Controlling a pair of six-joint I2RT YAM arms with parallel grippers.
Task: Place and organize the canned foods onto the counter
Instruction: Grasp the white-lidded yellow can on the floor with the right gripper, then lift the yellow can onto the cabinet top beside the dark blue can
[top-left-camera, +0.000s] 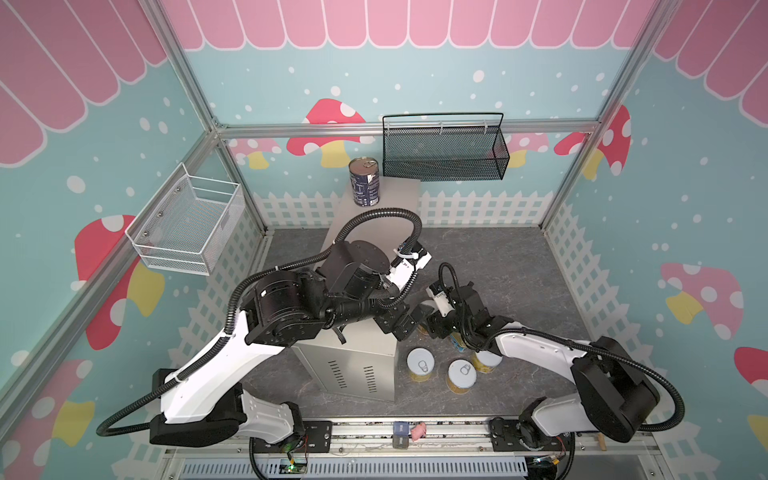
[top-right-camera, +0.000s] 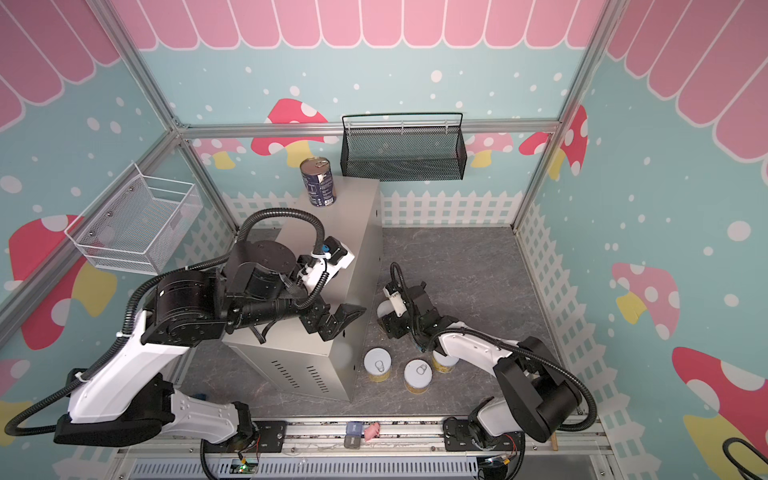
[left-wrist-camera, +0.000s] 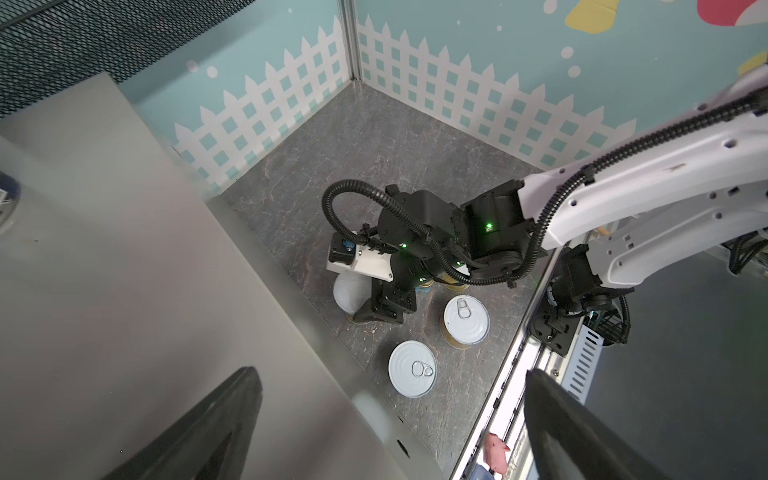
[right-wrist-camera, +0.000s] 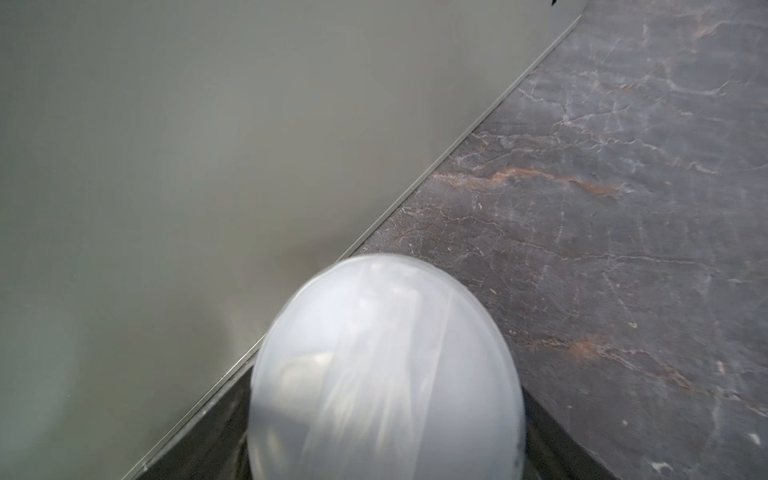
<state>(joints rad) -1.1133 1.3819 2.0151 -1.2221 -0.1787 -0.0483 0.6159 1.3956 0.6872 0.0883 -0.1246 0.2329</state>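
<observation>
Short cans (top-left-camera: 421, 365): 2 upright on floor (top-left-camera: 498, 249), just right of counter's (top-right-camera: 353, 216) vented end.
3rd can (top-left-camera: 486, 360): partly under R arm (top-left-camera: 536, 349).
L gripper (top-right-camera: 348, 324): jaws wide apart, holding nothing, above counter's near right edge.
R gripper (right-wrist-camera: 382, 449): jaws straddle white-lid can (right-wrist-camera: 382, 353) just beside counter's side wall; contact can't be told.
Navy can (top-right-camera: 318, 183): upright on counter top, far end.

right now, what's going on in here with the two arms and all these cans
The right gripper is low at the floor beside the counter, its fingers straddling the white-lidded yellow can. Whether it grips the can firmly is not clear. The left gripper hangs open and empty over the counter's near end. A navy can stands upright on the far end, and yellow pull-tab cans stand on the floor.
</observation>
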